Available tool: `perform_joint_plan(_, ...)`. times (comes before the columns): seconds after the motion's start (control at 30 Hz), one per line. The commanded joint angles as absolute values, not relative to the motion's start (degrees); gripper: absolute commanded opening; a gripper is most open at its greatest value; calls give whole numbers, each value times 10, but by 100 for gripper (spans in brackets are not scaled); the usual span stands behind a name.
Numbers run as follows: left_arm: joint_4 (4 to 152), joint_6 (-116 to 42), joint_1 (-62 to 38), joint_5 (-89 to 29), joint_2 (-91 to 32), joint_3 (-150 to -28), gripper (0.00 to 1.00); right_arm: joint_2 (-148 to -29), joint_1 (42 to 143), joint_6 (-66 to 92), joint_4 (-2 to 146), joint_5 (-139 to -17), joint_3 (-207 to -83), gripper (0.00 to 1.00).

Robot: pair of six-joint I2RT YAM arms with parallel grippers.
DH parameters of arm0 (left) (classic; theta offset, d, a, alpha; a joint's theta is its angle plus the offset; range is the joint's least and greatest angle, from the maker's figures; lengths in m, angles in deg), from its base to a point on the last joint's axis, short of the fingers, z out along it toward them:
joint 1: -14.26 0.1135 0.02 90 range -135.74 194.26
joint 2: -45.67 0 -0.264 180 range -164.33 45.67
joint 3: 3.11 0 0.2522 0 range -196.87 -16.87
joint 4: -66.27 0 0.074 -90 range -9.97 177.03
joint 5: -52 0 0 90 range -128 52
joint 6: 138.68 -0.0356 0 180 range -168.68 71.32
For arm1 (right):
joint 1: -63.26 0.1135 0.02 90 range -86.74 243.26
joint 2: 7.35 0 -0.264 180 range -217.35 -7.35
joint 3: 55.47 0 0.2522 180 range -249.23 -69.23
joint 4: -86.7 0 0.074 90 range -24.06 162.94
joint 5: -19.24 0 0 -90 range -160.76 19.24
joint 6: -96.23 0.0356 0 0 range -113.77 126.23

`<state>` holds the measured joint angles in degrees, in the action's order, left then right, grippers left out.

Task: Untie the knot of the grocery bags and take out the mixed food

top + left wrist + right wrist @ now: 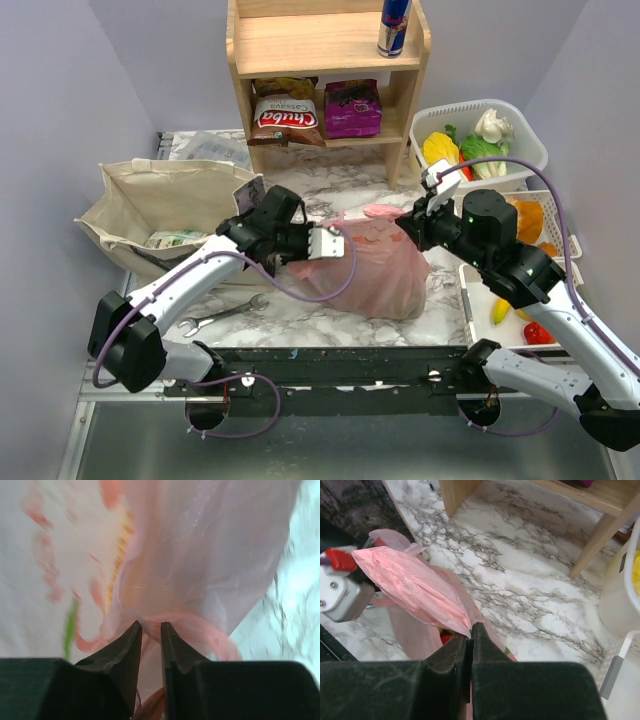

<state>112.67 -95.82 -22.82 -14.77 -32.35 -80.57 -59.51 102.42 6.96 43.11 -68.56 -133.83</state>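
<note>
Your overhead view evenly bright and sharp, soft shadows, your left wrist view smeared and washed out toward 10 o'clock, pink bag point(210, 555) glowing, your right wrist view crisp.

Crinkly pink bag point(375, 265) lies bulging, its top stretched taut; beige tote point(160, 195) slumps open to its left

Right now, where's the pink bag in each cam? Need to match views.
Top external: pink bag sits mid-table, in front of the wooden shelf.
Left wrist: close up, it fills most of the frame, with plastic bunched at bottom centre.
Right wrist: it is in the left half, a stretched fold running down to bottom centre.
Shared landmark: marble tabletop, blurred at left wrist's right edge, upper middle in right wrist.
</note>
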Motion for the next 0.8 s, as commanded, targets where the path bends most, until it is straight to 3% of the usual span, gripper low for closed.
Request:
perform_joint_plan(0.0,1280,-1110,-192,-230,-266,-713,19,-572,1019,25,471,-601,-1356,1)
perform_joint_plan(0.13,1360,-1171,-168,-188,-231,-722,15,-574,1018,17,478,-586,-1342,1)
perform_joint_plan(0.2,1409,-1206,-158,-115,-210,-754,21,-579,1017,21,473,-591,-1336,1)
perform_joint_plan(0.3,1411,-1194,-166,-11,-168,-800,51,-589,1018,33,462,-640,-1328,1)
perform_joint_plan(0.37,1348,-1088,-202,18,-163,-840,63,-597,1017,40,455,-693,-1327,1)
perform_joint_plan(0.43,1281,-998,-240,19,-180,-878,61,-610,1017,54,453,-729,-1328,1)
perform_joint_plan(0.57,1125,-846,-288,-60,-231,-892,47,-634,1017,78,455,-729,-1344,1)
perform_joint_plan(0.67,1092,-801,-292,-127,-297,-911,33,-641,1018,84,478,-711,-1356,1)
perform_joint_plan(0.77,1106,-803,-278,-163,-338,-919,27,-660,1017,84,498,-683,-1378,1)
